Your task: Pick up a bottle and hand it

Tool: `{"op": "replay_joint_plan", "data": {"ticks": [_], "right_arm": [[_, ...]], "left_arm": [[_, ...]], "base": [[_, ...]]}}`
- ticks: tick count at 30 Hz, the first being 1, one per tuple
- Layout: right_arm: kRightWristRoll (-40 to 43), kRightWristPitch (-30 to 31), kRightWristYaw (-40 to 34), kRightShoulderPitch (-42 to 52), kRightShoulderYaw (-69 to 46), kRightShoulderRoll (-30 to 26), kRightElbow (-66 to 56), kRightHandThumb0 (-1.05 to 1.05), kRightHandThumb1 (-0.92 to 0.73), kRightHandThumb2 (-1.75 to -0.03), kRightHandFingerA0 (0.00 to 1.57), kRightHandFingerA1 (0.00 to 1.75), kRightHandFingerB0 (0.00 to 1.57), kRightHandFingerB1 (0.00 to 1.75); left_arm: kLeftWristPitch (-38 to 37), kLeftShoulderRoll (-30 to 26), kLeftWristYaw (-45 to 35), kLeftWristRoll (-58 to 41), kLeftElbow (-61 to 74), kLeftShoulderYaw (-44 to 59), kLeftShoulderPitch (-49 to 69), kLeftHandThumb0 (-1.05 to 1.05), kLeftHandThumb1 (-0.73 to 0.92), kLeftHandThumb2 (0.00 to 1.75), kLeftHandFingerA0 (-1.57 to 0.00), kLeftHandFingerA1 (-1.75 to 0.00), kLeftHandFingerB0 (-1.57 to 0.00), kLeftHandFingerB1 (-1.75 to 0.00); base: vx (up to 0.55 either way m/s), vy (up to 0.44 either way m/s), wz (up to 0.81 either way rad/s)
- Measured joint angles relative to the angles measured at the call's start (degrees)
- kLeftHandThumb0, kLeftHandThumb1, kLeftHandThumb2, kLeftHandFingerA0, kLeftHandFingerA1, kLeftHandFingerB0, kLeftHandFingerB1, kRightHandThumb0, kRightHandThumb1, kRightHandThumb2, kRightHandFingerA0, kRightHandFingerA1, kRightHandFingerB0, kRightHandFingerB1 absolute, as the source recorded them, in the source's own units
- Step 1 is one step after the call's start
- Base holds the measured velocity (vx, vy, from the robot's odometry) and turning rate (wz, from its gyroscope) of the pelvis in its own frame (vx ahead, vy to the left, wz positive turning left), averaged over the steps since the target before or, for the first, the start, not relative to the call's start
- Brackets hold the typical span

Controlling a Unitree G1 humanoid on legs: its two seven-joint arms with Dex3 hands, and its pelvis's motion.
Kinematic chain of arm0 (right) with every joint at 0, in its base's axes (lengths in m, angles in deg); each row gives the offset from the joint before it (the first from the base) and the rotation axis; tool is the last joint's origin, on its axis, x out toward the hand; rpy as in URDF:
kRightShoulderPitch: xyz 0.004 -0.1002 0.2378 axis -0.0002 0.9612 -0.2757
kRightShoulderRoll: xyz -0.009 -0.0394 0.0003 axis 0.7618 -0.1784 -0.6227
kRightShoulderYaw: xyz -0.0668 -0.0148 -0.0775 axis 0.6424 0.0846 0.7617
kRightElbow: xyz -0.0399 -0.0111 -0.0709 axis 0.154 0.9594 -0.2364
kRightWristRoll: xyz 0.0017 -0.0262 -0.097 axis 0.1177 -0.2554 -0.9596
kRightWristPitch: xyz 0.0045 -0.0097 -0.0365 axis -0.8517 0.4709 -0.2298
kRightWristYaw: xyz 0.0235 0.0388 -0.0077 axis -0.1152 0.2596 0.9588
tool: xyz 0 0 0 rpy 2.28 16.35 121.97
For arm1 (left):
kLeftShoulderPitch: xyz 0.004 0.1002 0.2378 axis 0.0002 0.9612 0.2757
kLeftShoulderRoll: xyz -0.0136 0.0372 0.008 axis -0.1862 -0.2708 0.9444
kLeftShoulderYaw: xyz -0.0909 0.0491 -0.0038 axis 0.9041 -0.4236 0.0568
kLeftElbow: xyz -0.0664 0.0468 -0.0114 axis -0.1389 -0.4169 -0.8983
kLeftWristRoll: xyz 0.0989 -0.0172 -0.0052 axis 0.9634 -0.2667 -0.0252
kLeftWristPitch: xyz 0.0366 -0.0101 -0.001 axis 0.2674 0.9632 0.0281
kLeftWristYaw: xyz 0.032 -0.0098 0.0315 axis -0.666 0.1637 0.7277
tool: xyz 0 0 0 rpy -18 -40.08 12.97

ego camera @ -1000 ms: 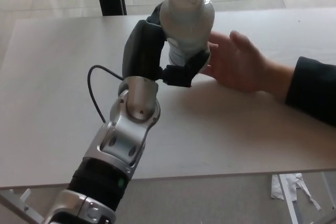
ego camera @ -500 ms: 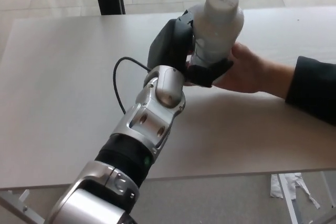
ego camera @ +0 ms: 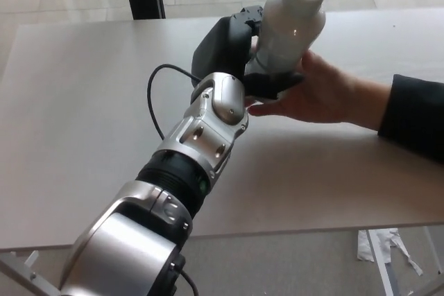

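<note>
The left hand point(ego camera: 243, 53) has its fingers point(ego camera: 274, 84) pinching the white bottle point(ego camera: 291, 25) — tilted, resting in a person's hand point(ego camera: 319, 91) — above the counter point(ego camera: 76, 102), well inside its edges.

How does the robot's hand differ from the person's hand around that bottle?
The robot's left hand is black with thick fingers, on a silver arm from the lower left; the person's hand comes from the right out of a dark sleeve. The robot's hand clasps the white bottle from the side; the person's hand lies open beneath it. Both touch the bottle.
</note>
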Motion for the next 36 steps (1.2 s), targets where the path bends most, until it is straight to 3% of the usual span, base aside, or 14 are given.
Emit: {"op": "replay_joint_plan", "data": {"ticks": [1,2,4,5,7,13,15,17,19,23,26,32,33,36], "right_arm": [[-0.05,0.05,-0.02,-0.10,0.09,0.00,0.00,-0.64,-0.45,-0.88,0.45,0.66,0.40,0.60],[-0.08,0.08,-0.03,-0.25,0.14,0.00,0.01,-0.63,-0.62,-0.58,0.47,0.62,0.42,0.51],[-0.17,0.20,-0.09,-0.51,0.22,0.01,-0.16,-0.62,-0.60,-0.56,0.46,0.60,0.43,0.50],[-0.18,0.40,-0.14,-0.50,0.24,0.02,-0.51,-0.63,-0.45,-0.87,0.44,0.65,0.40,0.59],[-0.15,0.93,-0.25,-0.49,0.23,0.08,-1.44,-0.63,-0.60,-0.57,0.48,0.62,0.44,0.51],[-0.38,1.19,-0.69,-0.75,0.32,0.26,-1.08,-0.66,-0.44,-0.88,0.46,0.68,0.42,0.61],[-0.29,1.34,-0.73,-0.78,0.31,0.44,-1.35,-0.59,-0.61,-0.58,0.48,0.61,0.43,0.50],[-0.29,1.42,-0.71,-0.77,0.32,0.52,-1.56,-0.59,-0.62,-0.56,0.47,0.60,0.43,0.49],[-0.30,1.42,-0.69,-0.78,0.32,0.52,-1.55,-0.63,-0.46,-0.90,0.48,0.67,0.38,0.58],[-0.33,1.42,-0.69,-0.79,0.32,0.52,-1.55,-0.60,-0.60,-0.56,0.47,0.60,0.44,0.49],[-0.32,1.42,-0.70,-0.83,0.30,0.52,-1.55,-0.64,-0.43,-0.87,0.46,0.66,0.43,0.60],[-0.31,1.43,-0.71,-0.86,0.24,0.52,-1.53,-0.63,-0.59,-0.57,0.51,0.62,0.44,0.51],[-0.32,1.43,-0.71,-0.86,0.24,0.52,-1.52,-0.66,-0.43,-0.87,0.46,0.67,0.41,0.61],[-0.32,1.43,-0.68,-0.94,0.24,0.52,-1.50,-0.66,-0.44,-0.89,0.48,0.67,0.38,0.58]], "left_arm": [[0.00,0.08,0.05,-0.08,-0.43,0.02,-0.71,-0.12,0.76,0.72,-0.74,-1.66,-0.68,-1.35],[0.00,0.14,0.10,-0.16,-0.80,0.06,-1.28,-0.13,0.75,0.71,-0.73,-1.71,-0.64,-1.45],[0.00,0.31,0.21,-0.39,-1.48,0.10,-2.40,-0.14,0.74,0.67,-0.86,-1.29,-0.80,-0.92],[0.00,0.36,0.32,-0.43,-1.64,0.02,-2.68,-0.12,0.73,0.74,-0.90,-1.38,-0.81,-1.04],[-0.01,0.41,0.54,-0.43,-1.86,-0.49,-2.98,-0.11,0.70,0.79,-0.95,-1.32,-0.85,-1.01],[0.00,0.42,0.81,-0.37,-1.86,-3.02,-2.81,-0.08,0.73,0.70,-0.90,-1.13,-0.74,-0.77],[0.00,0.37,0.39,-0.38,-1.60,-3.55,-2.71,-0.50,0.47,0.79,-0.50,-0.74,0.00,-0.19],[0.67,0.09,-1.47,-0.51,-0.83,-4.06,-2.61,-0.59,0.44,0.72,-0.17,-0.61,0.00,0.00],[1.51,-0.22,-2.97,-0.52,0.10,-4.48,-2.60,-0.63,0.44,0.59,0.00,0.00,0.00,0.00],[3.14,-1.10,-5.98,-0.51,2.17,-5.61,-2.51,-0.63,0.50,0.55,0.00,0.00,0.00,0.00],[4.45,-3.05,-8.87,-0.47,5.53,-6.72,-1.76,-0.71,0.44,0.65,0.00,0.00,0.00,0.00],[6.36,-9.66,-13.51,-0.48,15.29,-7.56,1.94,-0.70,0.47,0.55,0.00,0.00,0.00,0.00],[6.69,-11.00,-14.19,-0.49,17.20,-7.54,2.81,-0.70,0.47,0.55,0.00,0.00,0.00,0.00],[7.16,-15.59,-16.12,-0.65,23.26,-6.59,6.27,-0.84,0.48,0.79,0.00,-0.17,0.00,0.00]], "base": [[0.00,0.000,0.00],[0.00,0.000,0.00],[0.00,0.000,0.00],[0.00,0.000,0.00],[0.00,0.000,0.00],[0.00,0.000,0.00],[0.00,0.000,0.00],[0.00,0.000,0.00],[0.00,0.000,0.00],[0.00,0.000,0.00],[0.00,0.000,0.00],[0.00,0.000,0.00],[0.00,0.000,0.00],[0.00,0.000,0.00]]}}
